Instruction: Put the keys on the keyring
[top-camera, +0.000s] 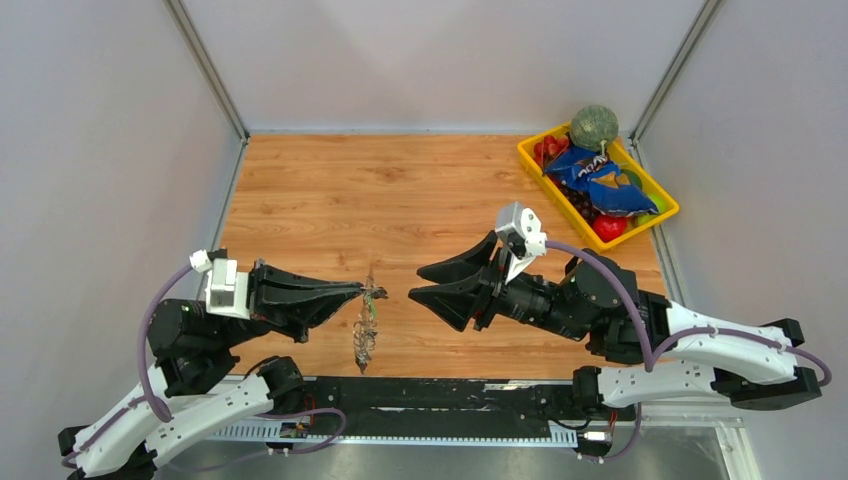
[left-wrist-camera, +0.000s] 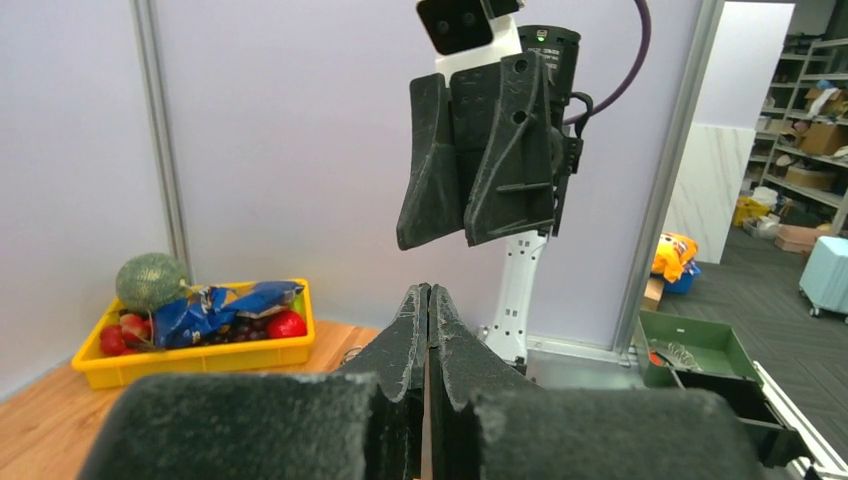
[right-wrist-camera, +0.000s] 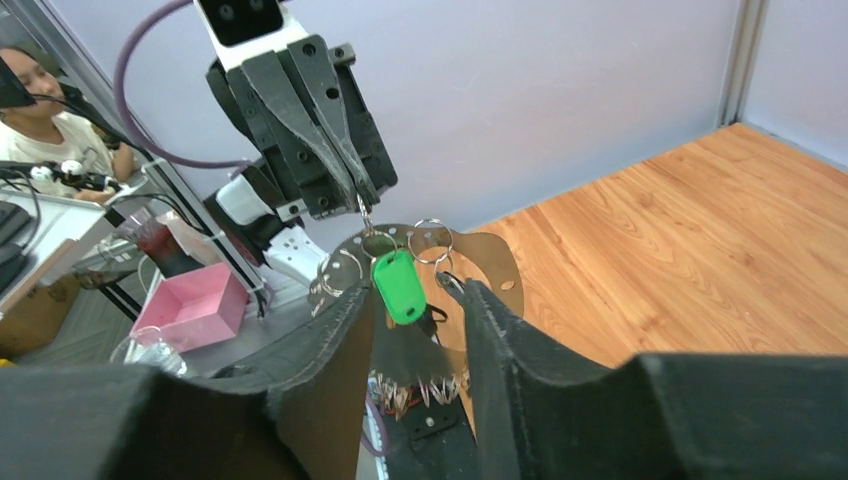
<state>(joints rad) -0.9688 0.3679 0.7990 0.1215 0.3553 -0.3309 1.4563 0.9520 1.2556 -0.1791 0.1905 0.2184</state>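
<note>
As seen from above, left gripper: pinched shut on the top of the keys, fingers pointing right across the wooden table.
Same view, keys: dangle just off the left fingertips.
Same view, keyring: hangs below the keys in one bundle with them, toward the near edge; contact with the table impossible to tell.
Same view, right gripper: jaws partly open, tips facing the left gripper, just beside the keys and apart from them.
Same view, yellow tray: sits in the far right corner, filled with fruit and a blue bag, well apart from both grippers.

Left wrist view, left gripper: fingers pressed flat together; the held thing hidden between them.
Left wrist view, right gripper: directly ahead, jaws parted by a narrow gap from this angle.
Left wrist view, yellow tray: on the table at left.

Right wrist view, right gripper: partly open, the hanging bunch ahead of its fingertips; contact with it impossible to make out.
Right wrist view, left gripper: closed on a small link at the top of the keys.
Right wrist view, green tag: hangs straight down ahead of the right fingertips, small rings beside it.
Right wrist view, keyring: thin hoop arcs behind the tag and both fingertips, with its fringe of small silver keys low beyond the gap; threaded onto the bunch or only lying against it, cannot tell.
</note>
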